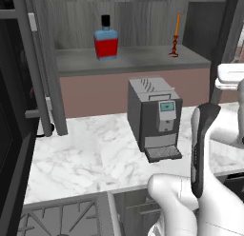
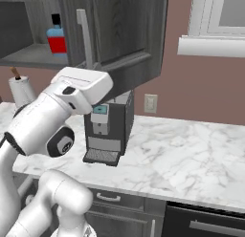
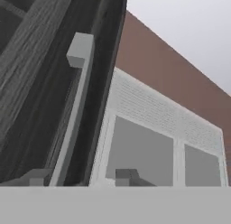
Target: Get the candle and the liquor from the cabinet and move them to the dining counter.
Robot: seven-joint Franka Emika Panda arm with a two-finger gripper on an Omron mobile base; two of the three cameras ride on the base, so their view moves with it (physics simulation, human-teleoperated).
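Cabinet: the dark grey wood-grain wall cabinet (image 1: 133, 59) fills the top of the left base view with its doors swung open, its shelf bare apart from two items. In the right base view its open right door (image 2: 129, 30) hangs across the upper middle of the frame, a long silver bar handle (image 2: 85, 37) on its edge.
Liquor: the squarish bottle (image 1: 106, 39) with red body, blue band and black cap stands upright on the shelf at upper centre-left of the left base view; in the right base view it shows at upper left (image 2: 57, 37), just left of the handle.
Candle: the thin orange taper on its dark red holder (image 1: 175, 37) stands upright on the same shelf at upper right of centre in the left base view, well apart from the bottle.
Gripper: its finger tips (image 3: 81, 177) rise at the bottom of the hand view, just below the silver handle (image 3: 74, 114) of the door, which runs up the left half of the frame; they stand apart with the handle's lower end between them, and whether they clamp it I cannot tell.
Arm: the white arm (image 2: 52, 121) crosses the left of the right base view, its hand raised to the door.
Worktop: a grey coffee machine (image 1: 155, 118) stands mid-frame on the white marble worktop (image 1: 90, 154) below the cabinet.
Window: a white-framed window (image 3: 153, 142) fills the lower right of the hand view.
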